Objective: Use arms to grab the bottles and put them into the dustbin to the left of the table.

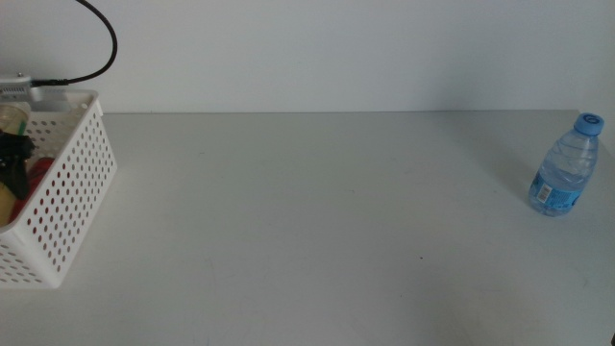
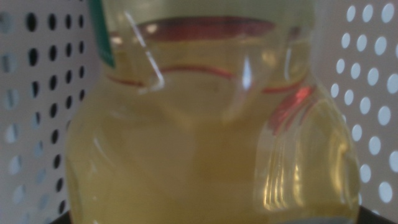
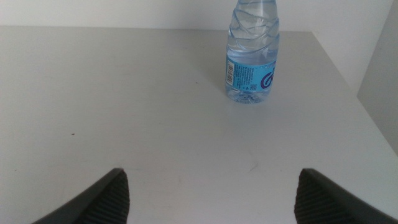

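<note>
Matte light-grey desk [image 1: 317, 221], perforated white plastic dustbin [image 1: 67, 197] at nine o'clock, yellow-liquid bottle [image 2: 211, 143] inside, left claw's state untellable, ribbed clear blue-capped water bottle [image 1: 567, 165] upright at three o'clock, right claw [image 3: 208, 198] spread apart, empty.

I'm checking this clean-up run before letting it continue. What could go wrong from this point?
1. The water bottle stands upright near the table's right edge; a nudge from the open right gripper could tip it or roll it off.
2. The yellow-liquid bottle fills the left wrist view inside the dustbin; the left gripper's state is hidden, so lifting away might drag the bottle back out.
</note>
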